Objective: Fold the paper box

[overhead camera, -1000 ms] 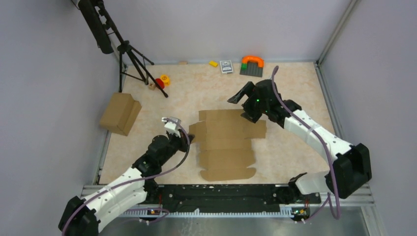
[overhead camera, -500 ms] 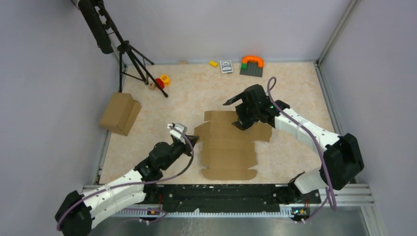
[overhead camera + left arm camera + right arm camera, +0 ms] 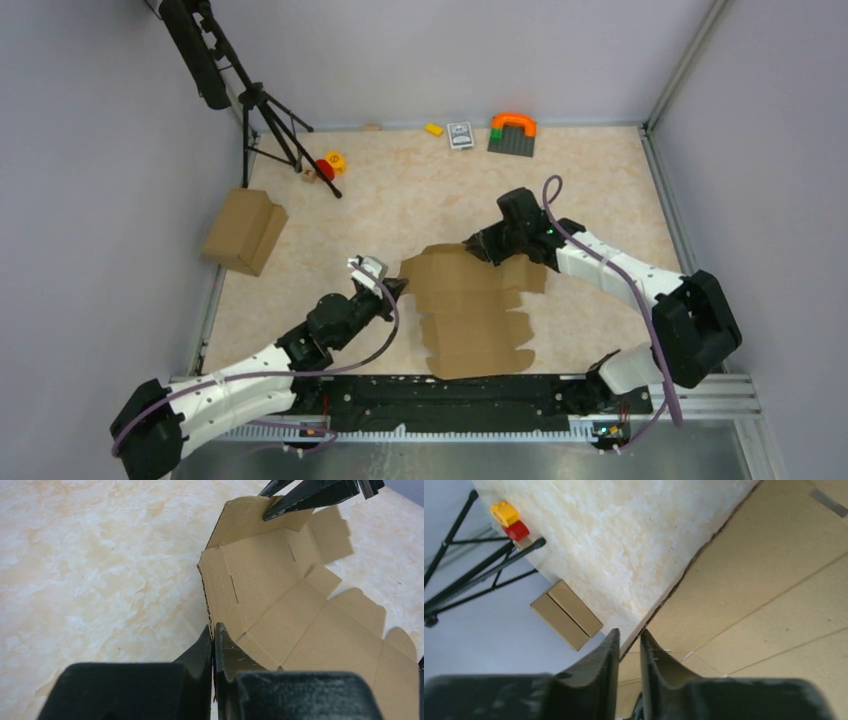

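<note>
- The left gripper [image 3: 392,289] is closed tight, its two fingers [image 3: 202,645] pinching the left edge of the paper box [image 3: 478,320] with no gap between them.
- The paper box, an unfolded brown sheet with many flaps, spreads out to the right of that grip and is held up off the table [image 3: 400,200] at its left and far edges.
- The part of the sheet just ahead of the left gripper curls upward, and its creases and slots show on the inner face.
- The right gripper [image 3: 478,246] is nearly closed. The far edge of the paper box runs between its fingers [image 3: 606,655], which clamp it.
- The flap in that grip stands lifted off the table, tilted, and the rest of the sheet slopes down toward the arm bases.
- The two grippers are near each other, the right one beyond and to the right of the left one, with the raised corner of the sheet between them.
- A bulkier brown carton [image 3: 245,231] sits well to the left of the left gripper, apart from the sheet.
- A black tripod [image 3: 262,105] stands beyond that carton, with red and yellow toys [image 3: 330,164] at its foot.
- Far beyond the right gripper, by the back wall, lie a yellow block [image 3: 433,129], a card pack [image 3: 460,135] and an orange arch [image 3: 513,123] on a grey plate.
</note>
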### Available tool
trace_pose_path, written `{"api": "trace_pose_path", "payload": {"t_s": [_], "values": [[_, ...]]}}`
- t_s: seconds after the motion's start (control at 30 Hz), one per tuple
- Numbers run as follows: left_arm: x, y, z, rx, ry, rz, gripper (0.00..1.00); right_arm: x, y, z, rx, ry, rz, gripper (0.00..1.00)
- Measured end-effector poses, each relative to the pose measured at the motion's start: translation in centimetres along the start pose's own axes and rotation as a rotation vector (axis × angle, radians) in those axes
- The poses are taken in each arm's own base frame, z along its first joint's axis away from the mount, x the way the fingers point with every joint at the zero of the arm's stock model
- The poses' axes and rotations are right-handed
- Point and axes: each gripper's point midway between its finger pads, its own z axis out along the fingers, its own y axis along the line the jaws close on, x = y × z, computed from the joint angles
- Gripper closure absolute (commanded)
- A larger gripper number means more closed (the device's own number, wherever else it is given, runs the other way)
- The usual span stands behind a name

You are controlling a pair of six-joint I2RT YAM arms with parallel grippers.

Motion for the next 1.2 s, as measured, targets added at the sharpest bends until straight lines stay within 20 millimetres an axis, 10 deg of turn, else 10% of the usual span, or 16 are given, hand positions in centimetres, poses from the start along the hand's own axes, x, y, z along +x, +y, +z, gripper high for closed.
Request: {"api": "trace_pose_path", "payload": {"t_s": [0.23,0.5,0.73,1.2], "values": [[0.0,0.1,0.1,-0.008,-0.004,-0.002,0.81,0.4,1.5,-1.5,-0.076,0.013,-0.054,1.00],[1.6,1.4,0.0,-0.109,0.084,-0.070,0.19,-0.7,4.2,-2.7,-0.146,-0.077,-0.267,1.00],[-0.1,0.7,0.0,-0.120,0.128,-0.152,0.06,-1.3,3.8,-1.3,-0.133,-0.106,-0.519,1.00],[-2.4,-2.8,3.5,-0.011,0.262,-0.136,0.12,-0.1,0.5,-0.9,-0.272,-0.015,-0.736,0.99]]}}
